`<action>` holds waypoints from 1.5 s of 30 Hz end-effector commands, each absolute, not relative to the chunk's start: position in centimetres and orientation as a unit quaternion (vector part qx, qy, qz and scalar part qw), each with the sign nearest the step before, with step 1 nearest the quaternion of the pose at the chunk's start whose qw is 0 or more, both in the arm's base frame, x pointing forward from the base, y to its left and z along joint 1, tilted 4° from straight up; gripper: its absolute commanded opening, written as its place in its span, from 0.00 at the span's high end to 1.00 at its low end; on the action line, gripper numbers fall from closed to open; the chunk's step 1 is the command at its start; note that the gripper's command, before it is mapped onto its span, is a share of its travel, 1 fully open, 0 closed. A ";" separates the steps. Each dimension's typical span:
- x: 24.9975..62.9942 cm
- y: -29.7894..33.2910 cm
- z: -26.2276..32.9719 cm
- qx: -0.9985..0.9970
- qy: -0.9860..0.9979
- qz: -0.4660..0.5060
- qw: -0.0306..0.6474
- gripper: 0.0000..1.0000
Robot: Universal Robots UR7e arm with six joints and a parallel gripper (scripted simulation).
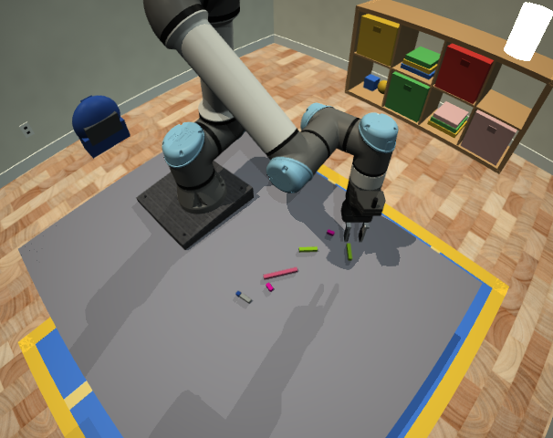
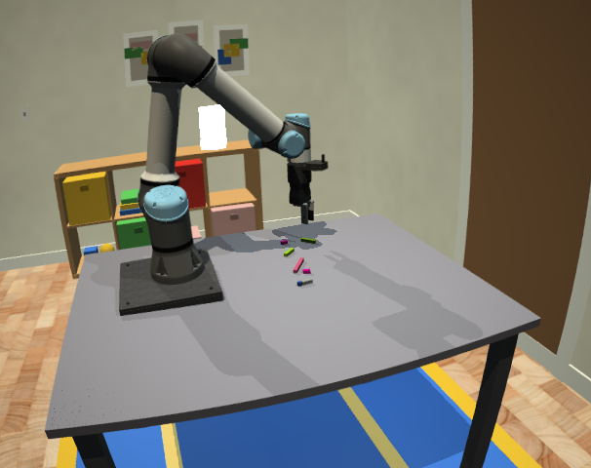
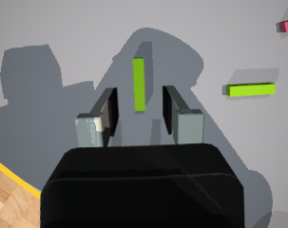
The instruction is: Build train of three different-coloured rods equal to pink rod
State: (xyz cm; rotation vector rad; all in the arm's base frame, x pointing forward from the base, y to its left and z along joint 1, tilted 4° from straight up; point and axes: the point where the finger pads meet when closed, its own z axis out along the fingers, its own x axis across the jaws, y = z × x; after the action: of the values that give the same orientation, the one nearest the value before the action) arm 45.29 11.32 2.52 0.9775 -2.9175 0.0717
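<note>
The pink rod (image 1: 280,273) lies flat mid-table; its end shows at the right edge of the wrist view (image 3: 287,26). A blue rod (image 1: 238,294) and a grey rod (image 1: 245,298) lie end to end in front of it. One magenta rod (image 1: 269,286) lies just before the pink rod, and another (image 1: 329,232) lies farther back. Two lime rods lie on the table, one (image 1: 307,248) behind the pink rod and one (image 1: 349,251) under my gripper. My gripper (image 1: 355,234) hovers above that lime rod (image 3: 140,84), partly open and empty. In the wrist view the rod lies lengthwise between the fingers, lower down on the table.
The robot base (image 1: 195,207) stands at the back left of the table. The table's right edge (image 1: 409,226) is close behind the gripper. A shelf (image 1: 449,79) with boxes stands on the floor beyond.
</note>
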 end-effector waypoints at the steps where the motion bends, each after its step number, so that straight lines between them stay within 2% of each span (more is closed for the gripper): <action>1: 45.3 11.3 2.6 0.317 -0.947 0.023 0.031 0.46; 45: 45.3 11.3 1.4 0.317 -0.948 0.023 0.031 0.46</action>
State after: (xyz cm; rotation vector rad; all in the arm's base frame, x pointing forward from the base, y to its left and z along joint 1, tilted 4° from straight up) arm 45.28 11.28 1.79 0.9773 -2.9177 0.0720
